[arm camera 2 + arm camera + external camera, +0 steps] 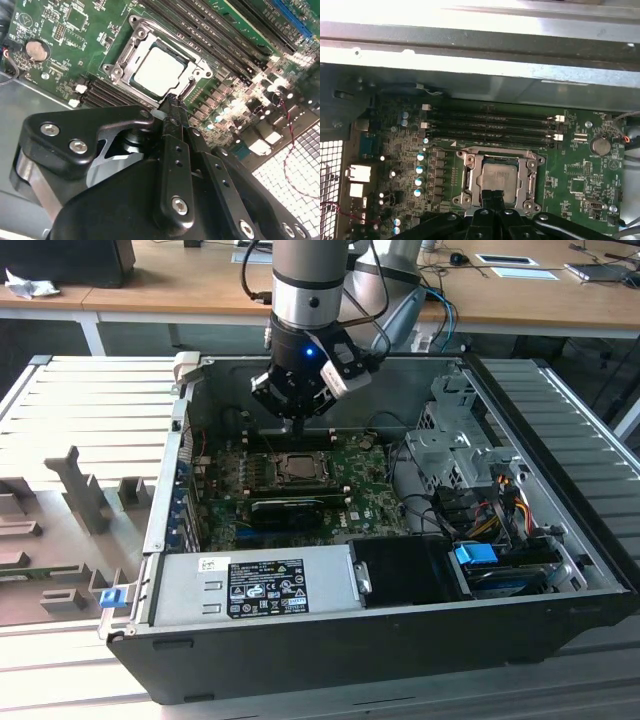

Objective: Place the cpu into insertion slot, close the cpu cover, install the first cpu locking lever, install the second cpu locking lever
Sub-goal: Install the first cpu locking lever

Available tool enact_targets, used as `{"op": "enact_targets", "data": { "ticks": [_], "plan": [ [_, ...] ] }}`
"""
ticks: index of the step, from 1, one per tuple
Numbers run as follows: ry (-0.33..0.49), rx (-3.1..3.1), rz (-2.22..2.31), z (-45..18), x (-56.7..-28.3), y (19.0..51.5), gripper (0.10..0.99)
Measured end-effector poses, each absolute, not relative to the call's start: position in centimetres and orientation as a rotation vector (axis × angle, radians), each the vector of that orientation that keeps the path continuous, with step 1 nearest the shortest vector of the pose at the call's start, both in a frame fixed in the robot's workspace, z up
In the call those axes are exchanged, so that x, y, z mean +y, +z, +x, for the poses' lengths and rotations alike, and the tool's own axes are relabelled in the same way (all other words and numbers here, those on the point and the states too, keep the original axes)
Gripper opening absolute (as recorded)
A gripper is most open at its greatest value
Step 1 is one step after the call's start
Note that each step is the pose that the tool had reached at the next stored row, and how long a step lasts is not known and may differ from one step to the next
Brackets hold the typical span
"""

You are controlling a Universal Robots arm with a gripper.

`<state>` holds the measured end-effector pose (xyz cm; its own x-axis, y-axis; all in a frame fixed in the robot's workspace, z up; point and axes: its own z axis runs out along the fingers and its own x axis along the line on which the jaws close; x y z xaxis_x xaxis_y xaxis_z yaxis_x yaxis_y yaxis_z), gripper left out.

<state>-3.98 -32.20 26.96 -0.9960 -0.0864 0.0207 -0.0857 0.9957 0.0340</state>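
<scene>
The cpu lies flat in its socket on the green motherboard, its silvery top showing. The cpu cover lies down around it, the chip visible through its window. In the first wrist view the cpu and the cpu cover look the same. My gripper hovers just off one edge of the socket, its two fingers pressed together with nothing between them. In the exterior view the gripper hangs above the socket's far edge and the cpu. I cannot make out how the locking levers stand.
The board sits inside an open computer case. Memory slots run along both sides of the socket. A long black card, a power supply and a cabled drive cage fill the rest. A wooden desk stands behind.
</scene>
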Motion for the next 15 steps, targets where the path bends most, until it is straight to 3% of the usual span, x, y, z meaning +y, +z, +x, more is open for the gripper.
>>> {"op": "enact_targets", "data": {
  "ticks": [15],
  "plan": [
    [-0.065,-3.121,0.135,-9.0,-32.2,26.7,0.106]
  ]
}}
